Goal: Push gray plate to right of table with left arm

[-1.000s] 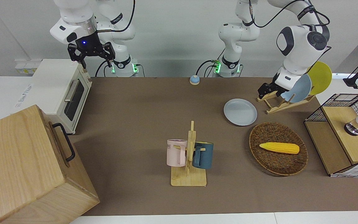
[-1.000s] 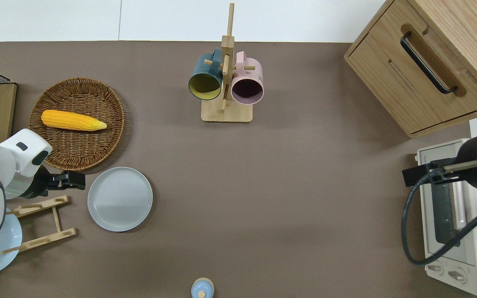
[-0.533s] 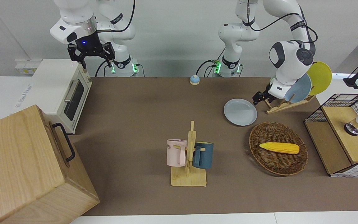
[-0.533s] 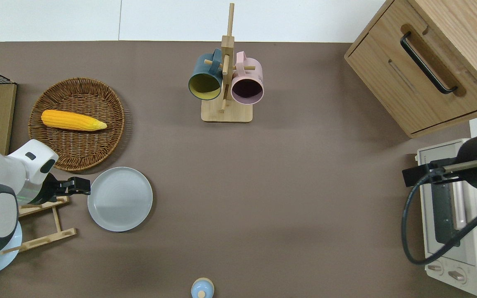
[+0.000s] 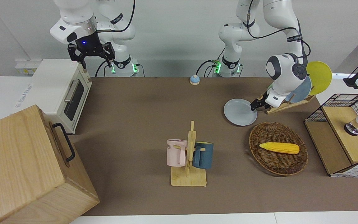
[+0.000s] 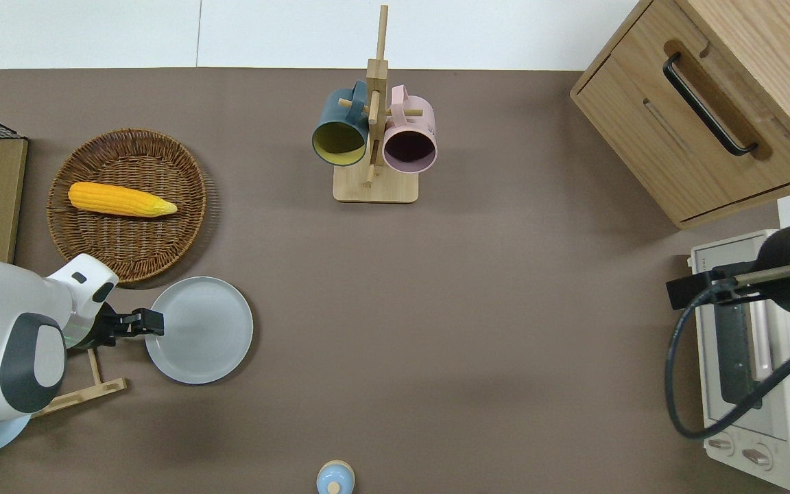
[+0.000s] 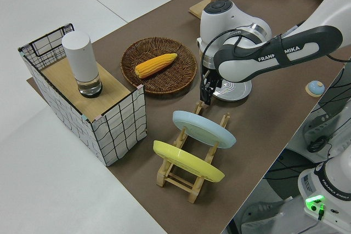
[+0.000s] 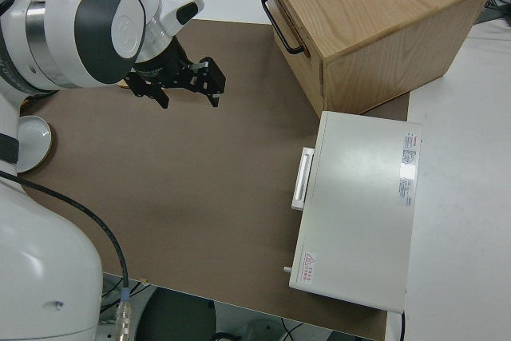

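Observation:
The gray plate (image 5: 239, 112) lies flat on the brown table (image 5: 141, 118) toward the left arm's end; it also shows in the overhead view (image 6: 203, 331) and, partly hidden by the arm, in the left side view (image 7: 237, 90). My left gripper (image 5: 254, 105) is low at the plate's rim on the side toward the plate rack, fingers apart and empty; the overhead view (image 6: 153, 321) shows its tip at the rim, and it also shows in the left side view (image 7: 207, 92). My right gripper (image 5: 91, 55) is parked, open and empty.
A wooden rack (image 5: 286, 105) holds a bluer plate (image 5: 300, 90) and a yellow plate (image 5: 320, 77). A wicker basket (image 5: 278, 161) with corn (image 5: 279, 148) lies farther from the robots than the gray plate. A mug tree (image 5: 190, 158), toaster oven (image 5: 62, 93), wooden cabinet (image 5: 26, 168), bell (image 5: 194, 80) and wire crate (image 5: 346, 130) stand around.
My left gripper has come down from beside the rack toward the right arm's end and now reaches the gray plate's rim. The plate has not visibly moved. The right arm is still.

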`<action>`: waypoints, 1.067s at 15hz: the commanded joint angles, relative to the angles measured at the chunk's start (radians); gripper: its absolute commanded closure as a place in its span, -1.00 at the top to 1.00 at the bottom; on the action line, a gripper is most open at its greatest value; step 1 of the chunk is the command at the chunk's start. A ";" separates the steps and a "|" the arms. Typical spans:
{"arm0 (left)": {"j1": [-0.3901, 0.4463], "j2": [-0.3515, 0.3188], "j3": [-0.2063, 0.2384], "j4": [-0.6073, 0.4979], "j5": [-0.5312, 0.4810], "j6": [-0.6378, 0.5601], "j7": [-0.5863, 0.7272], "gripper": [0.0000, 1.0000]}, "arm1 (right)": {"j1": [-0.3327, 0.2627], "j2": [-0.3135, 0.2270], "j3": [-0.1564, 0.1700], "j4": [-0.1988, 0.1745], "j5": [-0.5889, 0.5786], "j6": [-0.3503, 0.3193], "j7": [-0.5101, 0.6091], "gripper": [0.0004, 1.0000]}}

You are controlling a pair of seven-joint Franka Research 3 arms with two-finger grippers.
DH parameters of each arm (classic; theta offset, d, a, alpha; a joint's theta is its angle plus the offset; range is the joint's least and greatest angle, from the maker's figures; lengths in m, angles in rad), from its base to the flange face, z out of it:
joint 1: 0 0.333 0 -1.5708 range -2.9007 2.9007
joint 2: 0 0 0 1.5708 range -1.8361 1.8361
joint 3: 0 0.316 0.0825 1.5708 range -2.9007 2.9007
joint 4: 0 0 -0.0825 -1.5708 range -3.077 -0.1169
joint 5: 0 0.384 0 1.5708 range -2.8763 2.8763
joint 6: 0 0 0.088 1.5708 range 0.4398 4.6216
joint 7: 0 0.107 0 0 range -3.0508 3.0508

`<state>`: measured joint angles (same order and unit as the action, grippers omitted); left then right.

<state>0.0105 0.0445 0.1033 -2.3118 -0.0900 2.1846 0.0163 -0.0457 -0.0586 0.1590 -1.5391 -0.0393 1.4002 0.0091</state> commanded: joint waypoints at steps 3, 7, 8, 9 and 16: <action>-0.009 0.014 -0.014 -0.028 -0.020 0.035 0.042 0.41 | -0.008 -0.010 0.005 -0.004 0.001 -0.012 -0.008 0.99; -0.009 0.014 -0.014 -0.031 -0.040 0.035 0.079 -0.30 | -0.008 -0.010 0.005 -0.004 0.001 -0.012 -0.008 0.99; -0.009 0.014 -0.014 -0.031 -0.040 0.034 0.079 -0.50 | -0.008 -0.010 0.005 -0.004 0.001 -0.012 -0.008 0.99; -0.009 0.014 -0.014 -0.032 -0.040 0.035 0.079 -0.65 | -0.008 -0.010 0.005 -0.004 0.001 -0.012 -0.008 0.99; -0.014 0.015 -0.019 -0.032 -0.040 0.034 0.077 -1.00 | -0.008 -0.010 0.005 -0.004 0.001 -0.012 -0.008 0.99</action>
<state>0.0058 0.0494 0.0835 -2.3233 -0.1182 2.1880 0.0806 -0.0457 -0.0586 0.1590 -1.5391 -0.0393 1.4002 0.0091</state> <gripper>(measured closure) 0.960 0.004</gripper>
